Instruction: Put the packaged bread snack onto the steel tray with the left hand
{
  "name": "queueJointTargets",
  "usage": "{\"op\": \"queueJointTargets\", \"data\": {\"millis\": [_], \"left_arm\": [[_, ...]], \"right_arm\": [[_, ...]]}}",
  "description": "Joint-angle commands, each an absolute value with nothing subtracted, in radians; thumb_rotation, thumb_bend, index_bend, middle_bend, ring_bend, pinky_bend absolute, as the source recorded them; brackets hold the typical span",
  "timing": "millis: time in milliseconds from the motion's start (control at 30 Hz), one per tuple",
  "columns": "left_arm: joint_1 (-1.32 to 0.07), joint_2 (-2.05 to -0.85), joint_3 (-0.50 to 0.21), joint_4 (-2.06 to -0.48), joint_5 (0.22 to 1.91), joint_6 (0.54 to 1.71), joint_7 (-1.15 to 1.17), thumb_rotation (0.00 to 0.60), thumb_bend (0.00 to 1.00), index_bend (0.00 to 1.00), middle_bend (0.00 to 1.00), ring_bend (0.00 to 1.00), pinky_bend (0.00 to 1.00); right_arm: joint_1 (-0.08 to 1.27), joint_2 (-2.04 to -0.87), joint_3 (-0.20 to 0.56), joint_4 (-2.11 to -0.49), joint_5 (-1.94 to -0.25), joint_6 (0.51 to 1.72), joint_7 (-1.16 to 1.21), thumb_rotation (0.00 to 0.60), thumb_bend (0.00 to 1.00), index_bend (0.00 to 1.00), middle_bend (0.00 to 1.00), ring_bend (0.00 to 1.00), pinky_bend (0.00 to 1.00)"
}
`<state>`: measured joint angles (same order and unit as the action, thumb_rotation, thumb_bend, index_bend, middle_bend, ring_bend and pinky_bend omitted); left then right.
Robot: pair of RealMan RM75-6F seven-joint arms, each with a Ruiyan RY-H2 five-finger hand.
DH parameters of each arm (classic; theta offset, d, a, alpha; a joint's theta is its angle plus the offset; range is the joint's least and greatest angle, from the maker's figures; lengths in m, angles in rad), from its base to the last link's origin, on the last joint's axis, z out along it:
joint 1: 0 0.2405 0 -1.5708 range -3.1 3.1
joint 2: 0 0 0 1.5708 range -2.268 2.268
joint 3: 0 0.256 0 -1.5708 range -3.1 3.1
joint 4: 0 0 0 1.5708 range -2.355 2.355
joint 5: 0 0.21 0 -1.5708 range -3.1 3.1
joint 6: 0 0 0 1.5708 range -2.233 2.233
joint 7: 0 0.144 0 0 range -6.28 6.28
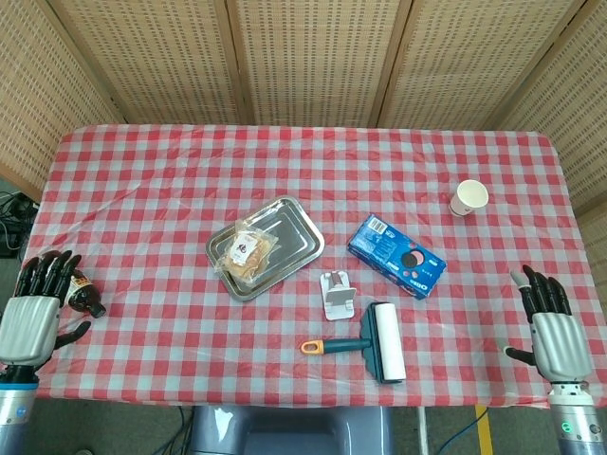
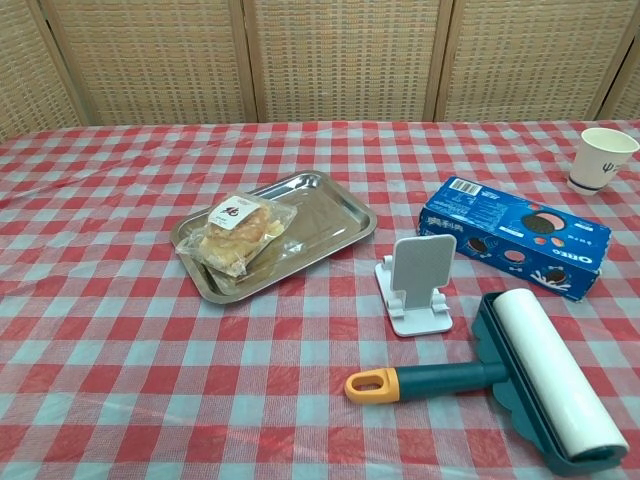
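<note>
The packaged bread snack [image 1: 247, 253] [image 2: 237, 232] lies on the left end of the steel tray [image 1: 296, 230] [image 2: 330, 212], its clear wrapper hanging over the tray's rim. My left hand [image 1: 36, 301] is far off at the table's front left corner, open, fingers spread, holding nothing. My right hand [image 1: 552, 322] is at the front right corner, open and empty as well. Neither hand shows in the chest view.
A brown sauce bottle [image 1: 85, 294] lies beside my left hand. A blue Oreo box [image 1: 396, 256] [image 2: 514, 235], a white phone stand [image 1: 337, 294] [image 2: 417, 283], a teal lint roller [image 1: 372, 343] [image 2: 520, 380] and a paper cup [image 1: 469, 197] [image 2: 600, 157] occupy the right half.
</note>
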<state>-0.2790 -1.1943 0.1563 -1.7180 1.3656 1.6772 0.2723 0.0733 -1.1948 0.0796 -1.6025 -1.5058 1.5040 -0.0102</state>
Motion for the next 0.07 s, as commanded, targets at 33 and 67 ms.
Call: {"op": "queueJointTargets", "data": {"millis": [33, 67], "left_arm": [[-0.269, -1.197, 0.136, -1.696, 1.371, 1.665, 0.251, 0.6, 0.13, 0.01, 0.0, 0.0, 0.0], [-0.266, -1.2, 0.127, -1.686, 1.37, 1.657, 0.247, 0.6, 0.13, 0.01, 0.0, 0.0, 0.0]], "right_arm": [[0.074, -1.196, 0.079, -1.602, -1.508, 1.505, -0.012, 0.6, 0.08, 0.04, 0.0, 0.0, 0.0], [0.074, -1.197, 0.078, -1.601, -1.508, 1.505, -0.013, 0.6, 0.08, 0.04, 0.0, 0.0, 0.0]]}}
